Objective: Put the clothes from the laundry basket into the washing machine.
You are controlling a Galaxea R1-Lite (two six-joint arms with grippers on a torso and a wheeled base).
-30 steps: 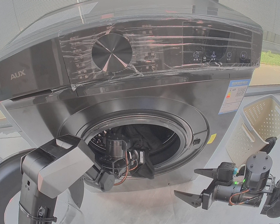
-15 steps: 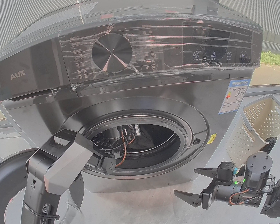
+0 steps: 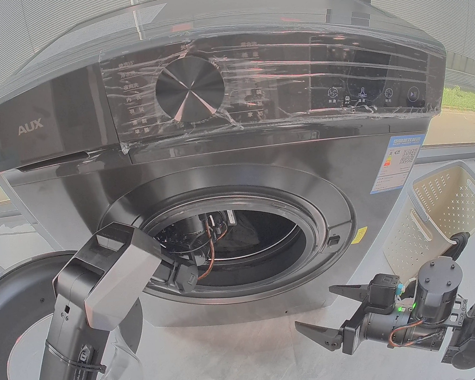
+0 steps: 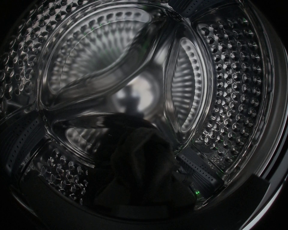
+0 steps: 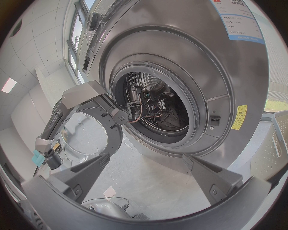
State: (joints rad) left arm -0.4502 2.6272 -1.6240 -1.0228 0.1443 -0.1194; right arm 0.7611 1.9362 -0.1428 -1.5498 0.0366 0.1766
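One dark garment (image 4: 141, 161) dim in washing machine (image 3: 363, 208), left arm (image 3: 112, 274) inside, grip untellable, right gripper (image 3: 314, 307) jaws spread

Dark clothes (image 4: 141, 161) lie inside the open washing machine (image 3: 301, 158).

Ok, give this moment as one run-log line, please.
left arm: inside drum | dark garment: lying in drum | right gripper: open, empty, outside drum | laundry basket: looks empty
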